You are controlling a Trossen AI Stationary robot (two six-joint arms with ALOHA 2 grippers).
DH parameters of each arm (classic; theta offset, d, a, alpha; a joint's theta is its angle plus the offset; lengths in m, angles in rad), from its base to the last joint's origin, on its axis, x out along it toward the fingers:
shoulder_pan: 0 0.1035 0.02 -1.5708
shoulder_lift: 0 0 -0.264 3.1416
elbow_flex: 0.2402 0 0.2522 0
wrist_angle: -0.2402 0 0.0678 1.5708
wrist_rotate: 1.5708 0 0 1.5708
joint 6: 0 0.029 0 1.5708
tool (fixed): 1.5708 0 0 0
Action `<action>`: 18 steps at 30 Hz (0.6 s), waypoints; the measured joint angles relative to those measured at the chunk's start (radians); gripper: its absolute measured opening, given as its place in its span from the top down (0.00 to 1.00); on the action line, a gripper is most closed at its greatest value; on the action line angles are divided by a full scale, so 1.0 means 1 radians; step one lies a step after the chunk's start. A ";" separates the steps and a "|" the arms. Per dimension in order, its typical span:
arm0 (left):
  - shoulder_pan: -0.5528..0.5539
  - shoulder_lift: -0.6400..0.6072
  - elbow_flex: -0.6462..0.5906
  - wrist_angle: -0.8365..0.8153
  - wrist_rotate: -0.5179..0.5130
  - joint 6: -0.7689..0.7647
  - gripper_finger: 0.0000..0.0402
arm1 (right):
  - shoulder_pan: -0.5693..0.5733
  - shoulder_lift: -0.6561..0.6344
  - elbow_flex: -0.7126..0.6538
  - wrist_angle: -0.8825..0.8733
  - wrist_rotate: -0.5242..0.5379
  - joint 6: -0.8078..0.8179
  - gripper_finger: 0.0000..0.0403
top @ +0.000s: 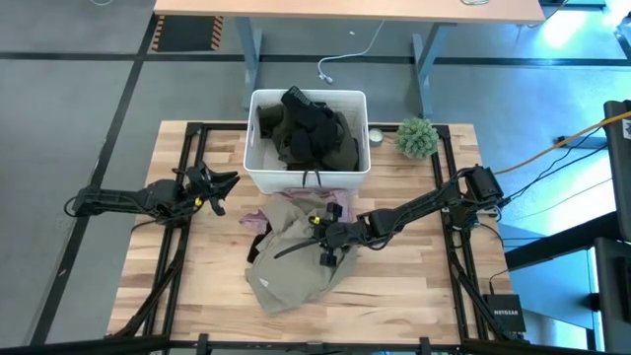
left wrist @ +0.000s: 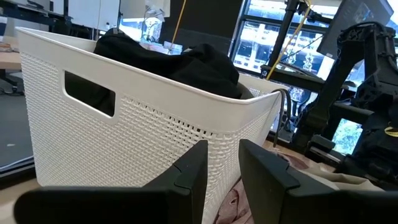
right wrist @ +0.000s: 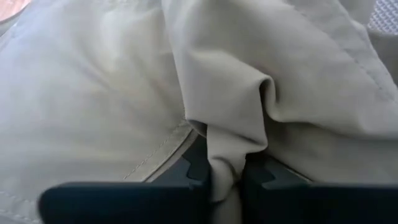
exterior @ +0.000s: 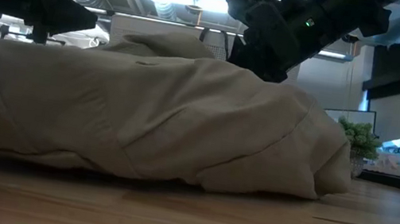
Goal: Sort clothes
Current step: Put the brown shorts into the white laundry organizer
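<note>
The beige garment fills the low view and hides the lower part of the tub and most of the table behind it. In the right wrist view, the fingertips are partly buried in a fabric fold. The tub hides its clothes' lower layers.

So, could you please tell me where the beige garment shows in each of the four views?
High view: beige garment lies centre, in front of the white tub.
Low view: fills the middle.
Left wrist view: a strip at the lower right, past the tub.
Right wrist view: fills the picture; right gripper pinches a fold.
Shared landmark: the tub.
</note>
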 joint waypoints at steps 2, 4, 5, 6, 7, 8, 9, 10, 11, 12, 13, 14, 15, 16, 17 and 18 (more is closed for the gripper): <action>0.000 0.000 0.000 0.000 0.000 0.000 0.79 | 0.000 0.000 0.000 0.000 0.000 -0.001 0.92; 0.000 0.000 0.000 0.000 0.000 0.000 0.79 | 0.000 0.000 0.000 0.000 -0.001 -0.003 0.92; 0.000 0.000 0.000 0.000 0.000 0.000 0.79 | 0.000 -0.001 0.000 0.000 -0.001 -0.003 0.91; 0.000 0.000 0.000 0.000 0.000 0.000 0.79 | 0.000 -0.004 -0.001 0.000 -0.002 -0.003 0.90; 0.000 0.000 0.000 0.000 0.000 0.000 0.79 | 0.000 -0.008 -0.001 -0.001 -0.005 -0.003 0.90; 0.000 0.000 0.000 0.000 0.000 -0.001 0.79 | 0.000 -0.015 -0.001 -0.004 -0.008 -0.003 0.89; 0.000 0.000 0.000 0.000 0.000 -0.001 0.79 | 0.000 -0.025 -0.001 -0.008 -0.009 -0.003 0.89; 0.000 0.000 0.000 0.000 0.000 -0.001 0.79 | 0.000 -0.038 -0.002 -0.011 -0.011 -0.003 0.90; 0.000 0.000 0.000 0.000 0.000 -0.002 0.79 | 0.001 -0.053 -0.002 -0.016 -0.013 -0.004 0.90; 0.000 0.000 0.000 0.000 0.000 -0.001 0.79 | 0.001 -0.071 -0.002 -0.021 -0.015 -0.004 0.91; 0.000 0.000 0.000 0.000 0.000 0.000 0.79 | 0.002 -0.090 -0.002 -0.024 -0.016 -0.004 0.91; 0.000 0.000 0.000 0.000 0.000 0.001 0.79 | 0.002 -0.110 -0.002 -0.033 -0.017 -0.004 0.91; 0.000 0.000 0.000 0.000 0.000 0.001 0.79 | 0.002 -0.131 -0.002 -0.044 -0.018 -0.005 0.91; 0.000 0.000 0.000 0.000 0.000 0.001 0.79 | 0.002 -0.154 -0.002 -0.053 -0.018 -0.005 0.91; 0.000 0.000 0.000 0.000 0.000 0.001 0.79 | 0.002 -0.173 -0.002 -0.057 -0.018 -0.006 0.91; 0.000 0.000 0.000 0.000 0.000 -0.001 0.79 | 0.002 -0.194 -0.002 -0.063 -0.018 -0.008 0.90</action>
